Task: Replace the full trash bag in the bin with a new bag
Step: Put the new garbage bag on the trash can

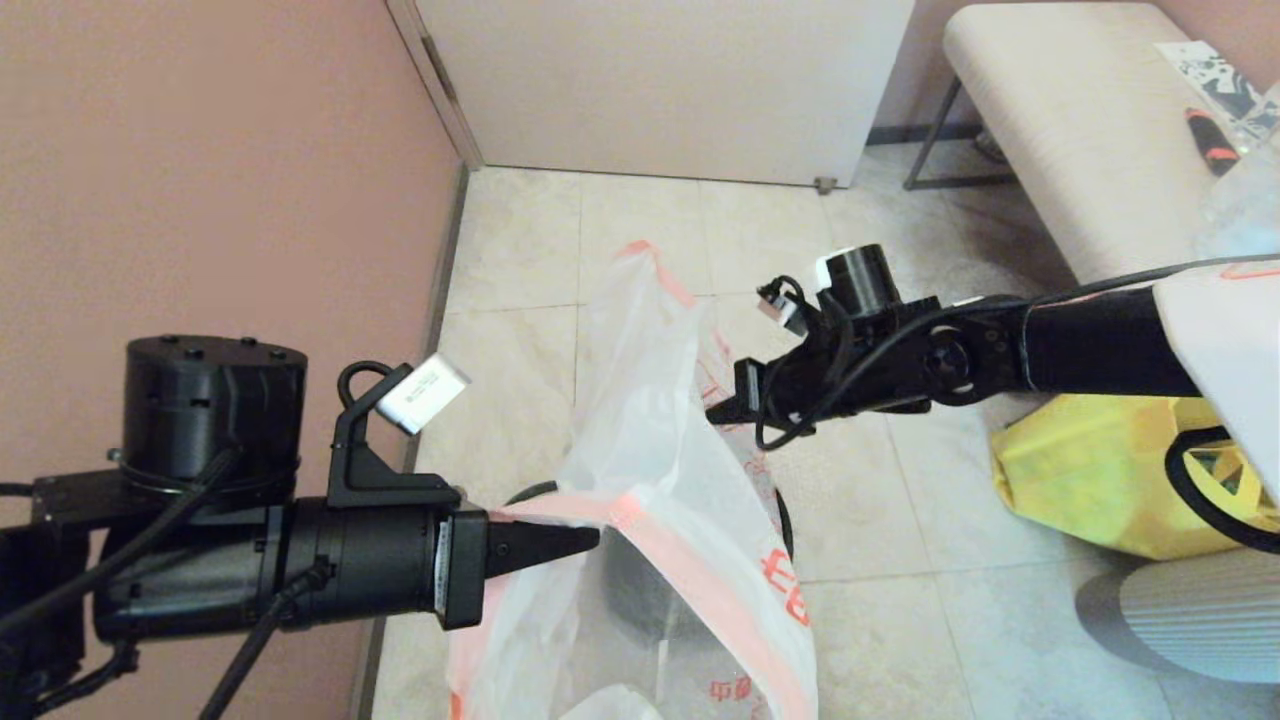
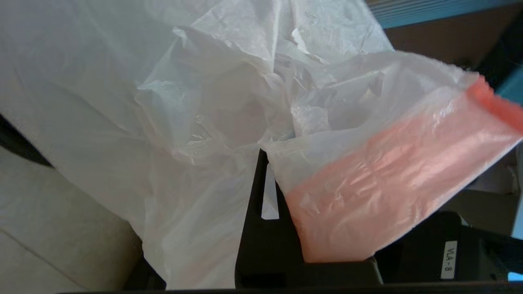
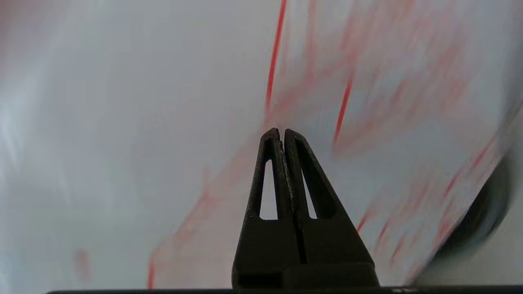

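The new bag, thin white with pink-orange rim and red characters, is stretched upright over the bin, whose black body shows through the film. My left gripper is shut on the bag's pink-orange rim on the side nearest the wall. My right gripper is shut near the bag's opposite side, nothing between its fingers, with red line print filling the view behind. A translucent white bag with a pink-orange edge, apparently the full trash bag, shows at the far right.
A yellow fabric tote sits on the tiled floor right of the bin. A padded bench stands at the back right, a white door behind, and a pink wall runs close along the left.
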